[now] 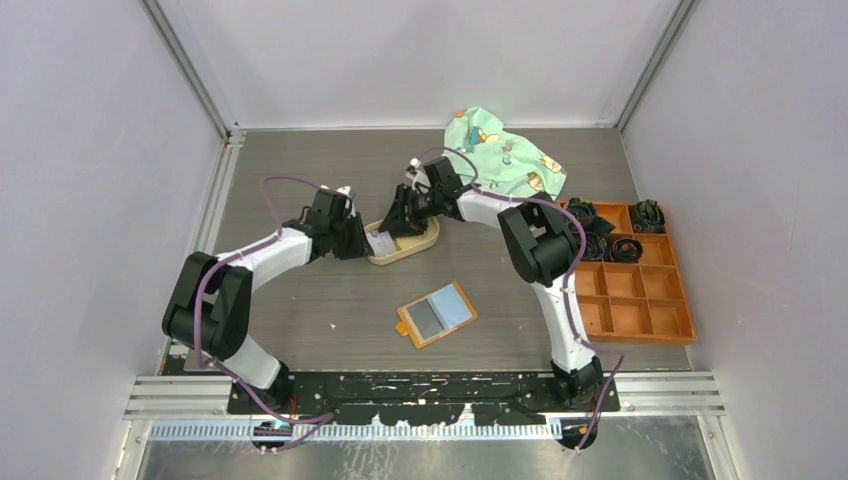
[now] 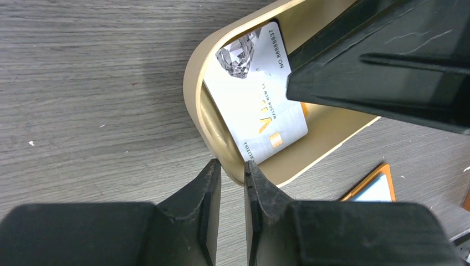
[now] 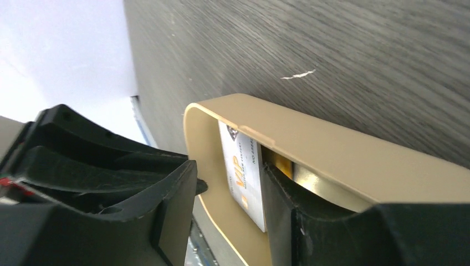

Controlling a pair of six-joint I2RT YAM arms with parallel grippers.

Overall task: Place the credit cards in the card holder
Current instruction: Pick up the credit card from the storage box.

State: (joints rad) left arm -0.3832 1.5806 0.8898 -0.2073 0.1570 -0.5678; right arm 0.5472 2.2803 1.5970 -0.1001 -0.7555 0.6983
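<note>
A white credit card (image 2: 260,105) with orange print leans on edge inside the oval tan tray (image 2: 191,83); from above the card (image 1: 381,242) sits at the tray's (image 1: 425,240) left end. My left gripper (image 2: 233,169) pinches the tray's rim at that end, one finger outside and one inside. My right gripper (image 3: 228,178) stands open over the tray (image 3: 332,149), with the card (image 3: 244,172) resting against its right finger (image 3: 294,216). The card holder (image 1: 437,314) lies open nearer the arms, a grey and a light blue card showing in it.
A green patterned cloth (image 1: 505,150) lies at the back. An orange compartment box (image 1: 630,275) with black items in its far cells stands at the right. White walls and metal rails close in the table.
</note>
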